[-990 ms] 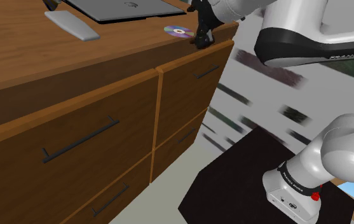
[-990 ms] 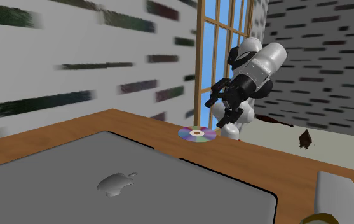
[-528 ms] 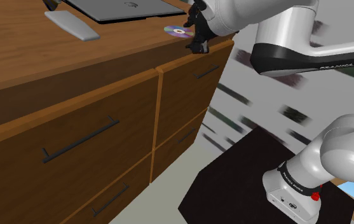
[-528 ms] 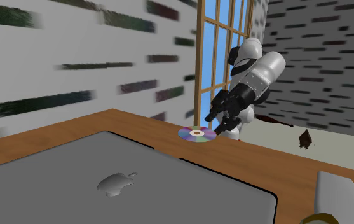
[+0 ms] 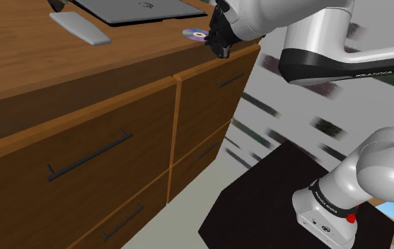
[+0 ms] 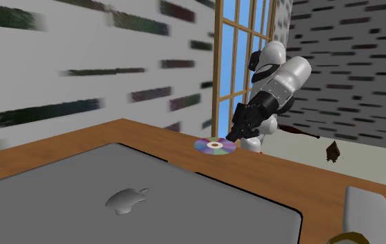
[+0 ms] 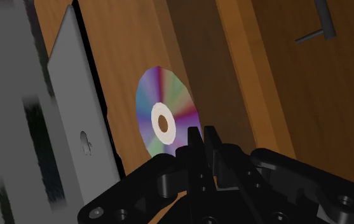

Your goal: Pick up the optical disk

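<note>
Rainbow disc (image 7: 166, 108), wrist view – end effector (image 7: 201, 135) closed beside rim

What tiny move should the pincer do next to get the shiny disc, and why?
Probably a slow, small lift. The pincer looks shut right at the rim of the disc, which lies flat near the edge of the desk. Lifting would show whether the rim is truly pinched.

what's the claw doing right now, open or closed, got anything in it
claw: closed, fingers together, tips at the rim of the optical disk; it holds nothing, the disk lies flat on the desk.
</note>
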